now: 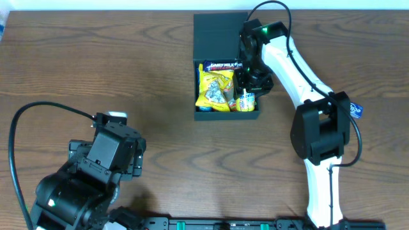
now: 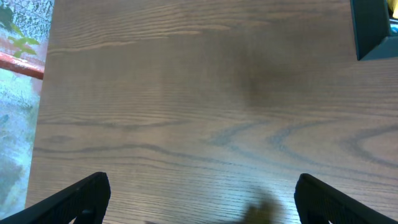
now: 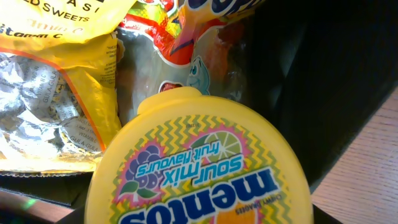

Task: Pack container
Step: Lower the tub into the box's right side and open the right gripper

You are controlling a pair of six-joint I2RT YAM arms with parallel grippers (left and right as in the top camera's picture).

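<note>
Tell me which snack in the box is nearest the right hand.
The round yellow Mentos tub; the crinkly sweets bag and Dairy Milk bar lie farther off.

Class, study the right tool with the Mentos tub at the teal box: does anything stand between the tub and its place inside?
Nothing visible does. The Mentos tub, in the right tool, is already at the container's right side, beside the yellow sweets bag; the wall next to it is bare.
</note>
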